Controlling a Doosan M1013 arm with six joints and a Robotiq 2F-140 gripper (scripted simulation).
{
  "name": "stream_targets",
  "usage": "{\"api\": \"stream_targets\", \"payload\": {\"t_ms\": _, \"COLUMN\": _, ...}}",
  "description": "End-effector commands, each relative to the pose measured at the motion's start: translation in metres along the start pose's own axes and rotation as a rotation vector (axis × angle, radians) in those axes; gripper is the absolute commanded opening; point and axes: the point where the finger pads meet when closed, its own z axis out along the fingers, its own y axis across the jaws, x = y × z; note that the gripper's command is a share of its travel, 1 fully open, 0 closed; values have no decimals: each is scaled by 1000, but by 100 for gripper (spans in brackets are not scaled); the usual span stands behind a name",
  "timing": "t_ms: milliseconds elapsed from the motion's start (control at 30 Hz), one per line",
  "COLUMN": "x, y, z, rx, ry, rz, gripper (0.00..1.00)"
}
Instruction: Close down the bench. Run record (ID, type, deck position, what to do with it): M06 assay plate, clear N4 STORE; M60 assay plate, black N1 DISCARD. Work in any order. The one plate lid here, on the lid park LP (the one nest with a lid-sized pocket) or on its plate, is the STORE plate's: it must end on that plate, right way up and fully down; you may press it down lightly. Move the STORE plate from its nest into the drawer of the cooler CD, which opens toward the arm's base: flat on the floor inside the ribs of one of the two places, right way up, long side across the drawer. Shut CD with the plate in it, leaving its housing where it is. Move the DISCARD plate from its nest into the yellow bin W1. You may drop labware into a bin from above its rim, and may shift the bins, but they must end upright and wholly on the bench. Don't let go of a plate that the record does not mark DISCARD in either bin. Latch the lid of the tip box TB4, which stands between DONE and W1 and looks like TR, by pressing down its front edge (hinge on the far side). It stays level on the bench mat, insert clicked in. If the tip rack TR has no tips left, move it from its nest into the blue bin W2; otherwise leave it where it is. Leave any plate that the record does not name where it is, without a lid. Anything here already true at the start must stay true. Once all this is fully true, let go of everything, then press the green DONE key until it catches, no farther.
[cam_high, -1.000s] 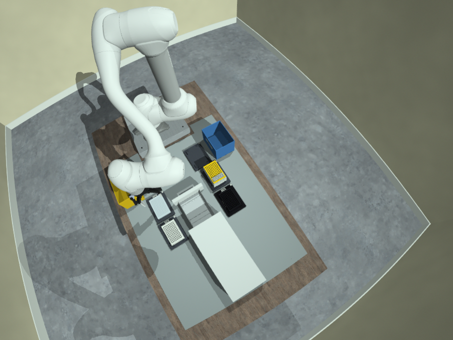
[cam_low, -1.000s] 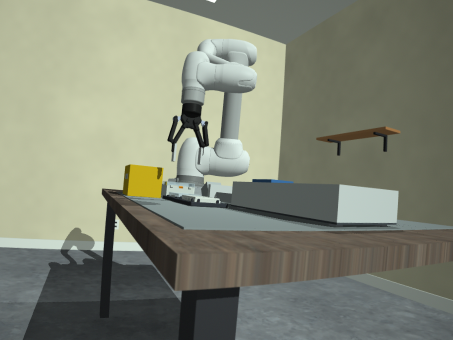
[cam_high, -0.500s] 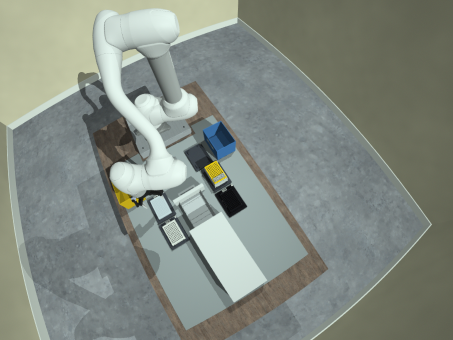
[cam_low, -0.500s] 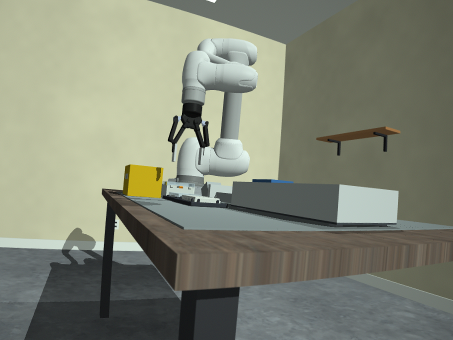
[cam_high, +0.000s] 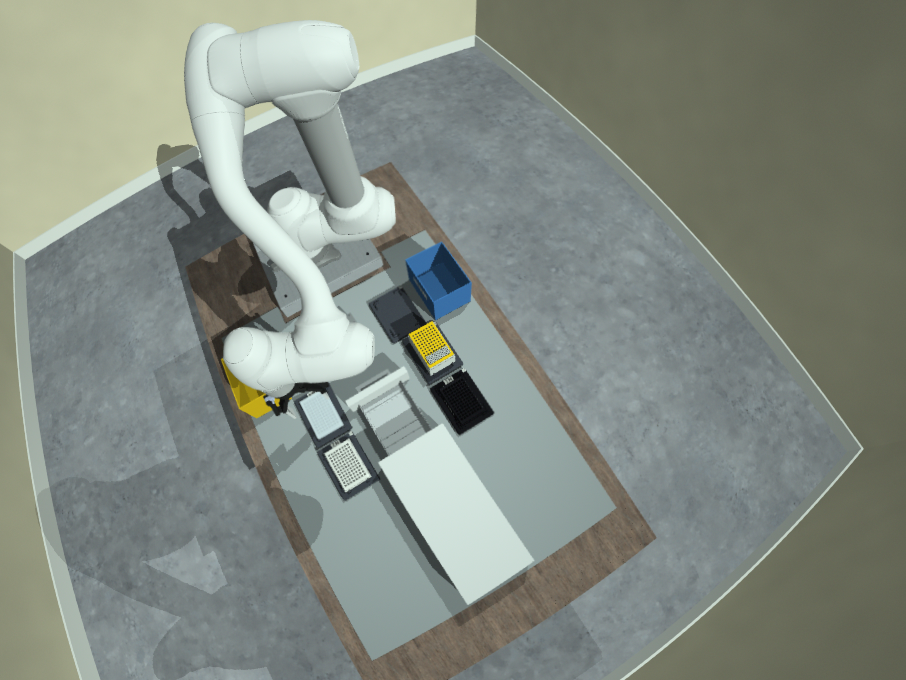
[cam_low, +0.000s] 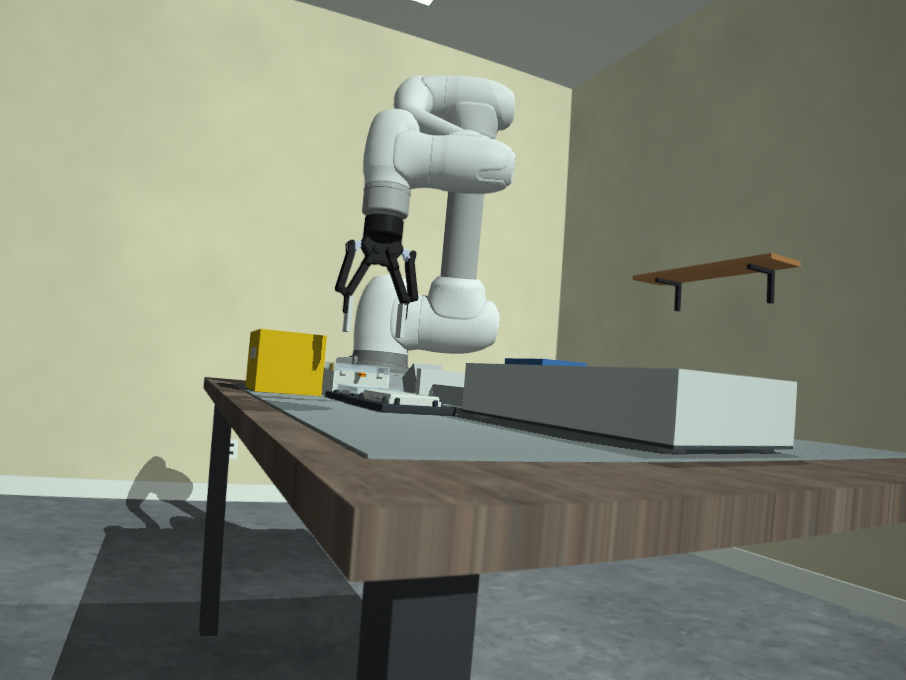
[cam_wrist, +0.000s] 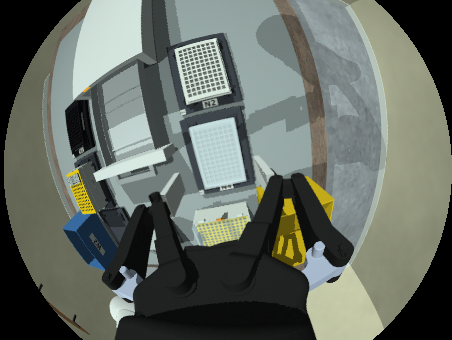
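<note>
My gripper (cam_low: 371, 322) is open and empty, high above the bench's back-left part. In the wrist view (cam_wrist: 222, 193) its fingers frame the tip box TB4 (cam_wrist: 222, 230), which shows yellow tips. The yellow bin W1 (cam_high: 247, 398) (cam_wrist: 295, 223) stands just beside it. Beyond the box a pale plate that looks lidded (cam_high: 322, 413) sits in its nest (cam_wrist: 218, 153). Past it lies a white plate with dark wells (cam_high: 347, 466). The black plate (cam_high: 461, 401) is in its nest on the right. The lid park (cam_high: 395, 313) looks empty.
The cooler's drawer (cam_high: 391, 417) stands open toward the arm's base, in front of its white housing (cam_high: 453, 512). The tip rack TR (cam_high: 431, 345) holds yellow tips. The blue bin W2 (cam_high: 439, 281) stands at the back right. The arm's wrist hides the bench near TB4 in the top view.
</note>
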Motion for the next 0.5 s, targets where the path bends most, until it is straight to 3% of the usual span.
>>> {"api": "stream_targets", "payload": {"t_ms": 0, "x": 0, "y": 0, "z": 6, "rx": 0, "ry": 0, "rz": 0, "gripper": 66}}
{"api": "stream_targets", "payload": {"t_ms": 467, "x": 0, "y": 0, "z": 22, "rx": 0, "ry": 0, "rz": 0, "gripper": 66}}
